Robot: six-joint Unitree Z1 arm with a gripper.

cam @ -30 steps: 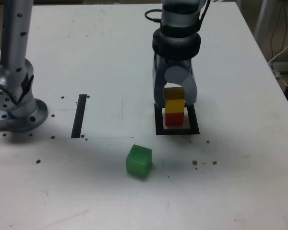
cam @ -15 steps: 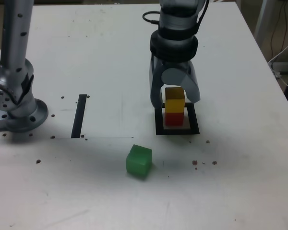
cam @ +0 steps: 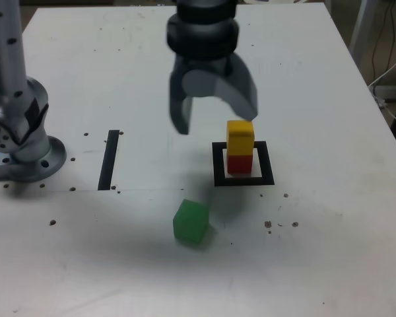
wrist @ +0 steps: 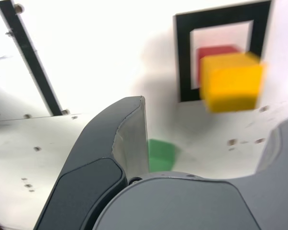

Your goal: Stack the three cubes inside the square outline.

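A yellow cube (cam: 240,137) rests on a red cube (cam: 239,163) inside the black square outline (cam: 218,165). In the wrist view the yellow cube (wrist: 230,81) covers most of the red cube (wrist: 216,51) within the square outline (wrist: 183,62). The green cube (cam: 191,222) lies alone on the table, nearer the front; in the wrist view the green cube (wrist: 161,155) peeks out beside a finger. My gripper (cam: 214,112) hangs open and empty above the table, to the exterior view's left of the stack and clear of it.
A straight black strip (cam: 109,159) lies on the white table (cam: 317,251) at the exterior view's left of the outline. The arm's grey base (cam: 20,142) stands at the far left. Small dark specks dot the table. Cables (cam: 393,59) hang beyond the right edge.
The jaws opened and let go of the yellow cube, which stays on the red one. The gripper then rose and swung toward the exterior view's left, away from the stack.
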